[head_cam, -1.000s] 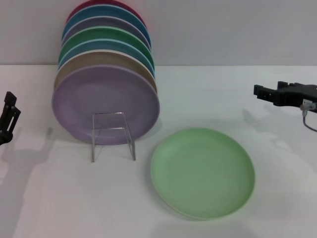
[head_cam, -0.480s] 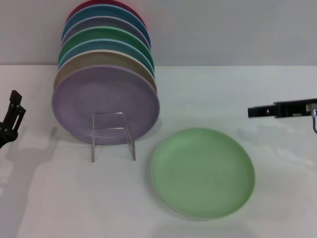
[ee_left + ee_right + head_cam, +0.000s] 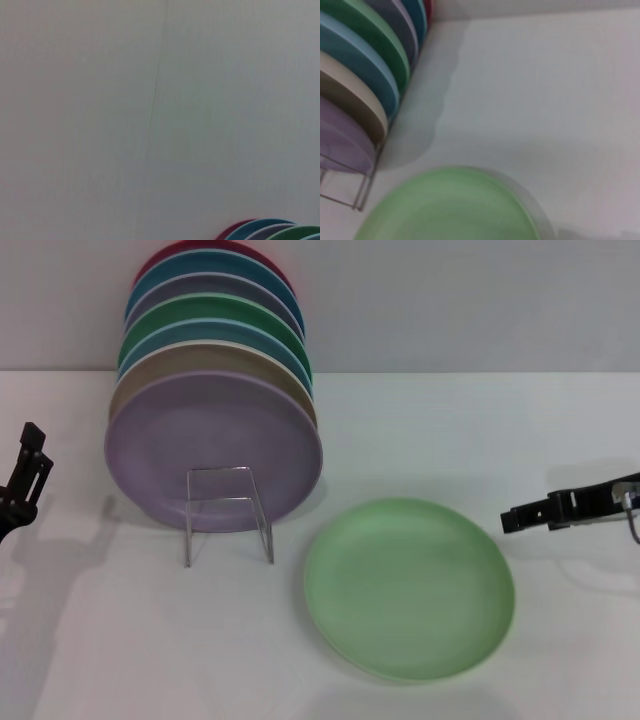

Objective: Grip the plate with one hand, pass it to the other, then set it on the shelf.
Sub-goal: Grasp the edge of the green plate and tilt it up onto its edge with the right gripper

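Head view: right gripper [image 3: 512, 520] beside plate [image 3: 409, 587] rim, seemingly apart.

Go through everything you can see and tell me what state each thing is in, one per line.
Plate: lying flat on the table, not held.
Shelf: holds a row of plates standing on edge, lilac plate at the front.
Right tool: low beside the plate's right edge, not touching it.
Left tool: at the table's far left, clear of everything.
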You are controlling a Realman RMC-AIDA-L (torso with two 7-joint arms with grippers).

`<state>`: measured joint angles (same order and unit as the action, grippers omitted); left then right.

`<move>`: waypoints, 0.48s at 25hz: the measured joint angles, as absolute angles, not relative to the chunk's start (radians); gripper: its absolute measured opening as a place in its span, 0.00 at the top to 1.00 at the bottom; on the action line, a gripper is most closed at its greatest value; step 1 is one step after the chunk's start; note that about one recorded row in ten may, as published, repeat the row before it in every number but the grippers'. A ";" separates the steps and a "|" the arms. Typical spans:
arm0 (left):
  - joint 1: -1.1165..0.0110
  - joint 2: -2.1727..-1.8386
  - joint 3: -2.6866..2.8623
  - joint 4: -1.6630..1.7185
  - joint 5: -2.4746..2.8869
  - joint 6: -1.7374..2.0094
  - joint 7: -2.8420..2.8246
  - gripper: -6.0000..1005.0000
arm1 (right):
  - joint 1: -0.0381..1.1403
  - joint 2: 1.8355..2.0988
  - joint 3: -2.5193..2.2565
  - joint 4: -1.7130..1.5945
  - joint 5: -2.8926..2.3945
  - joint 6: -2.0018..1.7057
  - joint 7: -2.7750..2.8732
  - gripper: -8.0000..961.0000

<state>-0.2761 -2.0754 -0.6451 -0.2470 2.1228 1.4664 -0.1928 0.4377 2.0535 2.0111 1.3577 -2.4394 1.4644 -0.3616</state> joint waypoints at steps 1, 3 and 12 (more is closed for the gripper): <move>-0.276 -2.075 -0.646 -0.247 2.123 1.466 -0.193 0.22 | 0.446 2.054 2.011 1.340 -2.444 1.464 -0.361 0.29; -0.276 -2.075 -0.647 -0.247 2.123 1.466 -0.193 0.22 | 0.463 2.053 2.011 1.310 -2.454 1.464 -0.361 0.29; -0.276 -2.075 -0.649 -0.247 2.123 1.456 -0.193 0.22 | 0.528 2.047 2.012 1.206 -2.468 1.454 -0.365 0.29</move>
<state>-0.2761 -2.0754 -0.6489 -0.2470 2.1231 1.4556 -0.1933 0.5277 2.0472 2.0124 1.2057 -2.4681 1.4539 -0.3649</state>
